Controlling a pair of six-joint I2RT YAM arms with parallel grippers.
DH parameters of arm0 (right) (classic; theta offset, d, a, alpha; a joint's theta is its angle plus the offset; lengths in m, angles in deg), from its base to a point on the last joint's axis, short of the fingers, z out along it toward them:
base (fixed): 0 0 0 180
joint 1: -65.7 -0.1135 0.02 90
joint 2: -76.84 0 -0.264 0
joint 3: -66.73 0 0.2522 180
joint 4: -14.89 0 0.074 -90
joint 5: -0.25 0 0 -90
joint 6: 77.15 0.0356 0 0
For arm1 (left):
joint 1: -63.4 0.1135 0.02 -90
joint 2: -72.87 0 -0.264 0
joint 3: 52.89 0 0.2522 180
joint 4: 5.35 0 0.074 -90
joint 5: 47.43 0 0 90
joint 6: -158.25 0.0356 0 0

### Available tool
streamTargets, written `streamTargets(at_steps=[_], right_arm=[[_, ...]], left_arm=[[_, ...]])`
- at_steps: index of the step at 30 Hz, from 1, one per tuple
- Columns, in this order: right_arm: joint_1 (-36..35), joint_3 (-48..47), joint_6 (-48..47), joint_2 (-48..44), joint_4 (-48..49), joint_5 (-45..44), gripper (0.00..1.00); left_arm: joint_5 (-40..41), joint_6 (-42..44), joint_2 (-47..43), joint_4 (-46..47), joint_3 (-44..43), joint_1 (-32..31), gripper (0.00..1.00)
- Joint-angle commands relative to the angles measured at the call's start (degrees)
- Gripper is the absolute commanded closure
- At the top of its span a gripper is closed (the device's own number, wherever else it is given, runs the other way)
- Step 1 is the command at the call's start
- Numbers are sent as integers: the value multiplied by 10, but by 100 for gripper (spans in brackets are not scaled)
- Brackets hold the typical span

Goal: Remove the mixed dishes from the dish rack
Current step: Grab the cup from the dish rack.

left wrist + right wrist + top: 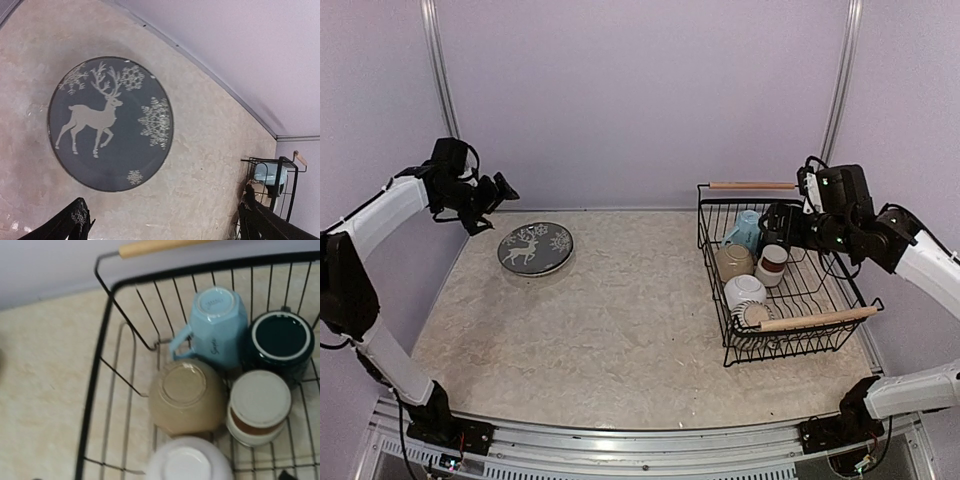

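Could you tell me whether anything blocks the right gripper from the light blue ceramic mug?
Nothing visible does. The right gripper hangs open above the black wire dish rack, the light blue ceramic mug uncovered below; a dark green mug and tan bowl only flank it.

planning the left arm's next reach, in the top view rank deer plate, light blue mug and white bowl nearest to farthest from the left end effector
1. deer plate, on the left of the table, close below the left end effector
2. light blue mug, far left corner of the dish rack
3. white bowl, toward the rack's near end
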Motion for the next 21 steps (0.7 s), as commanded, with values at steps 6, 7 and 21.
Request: streamTargets(at_steps=[6,7,21], right_arm=[[6,-73,-49,79,-181,2,0],[6,-71,-47,82,-184,5,0],[43,-55,28,154,-128,-23,0]], left_arm=[[73,87,-64,63,-126,-125,1],[73,93,-69,87,-113,-128,1],[40,159,-187,235,65,-123,1]])
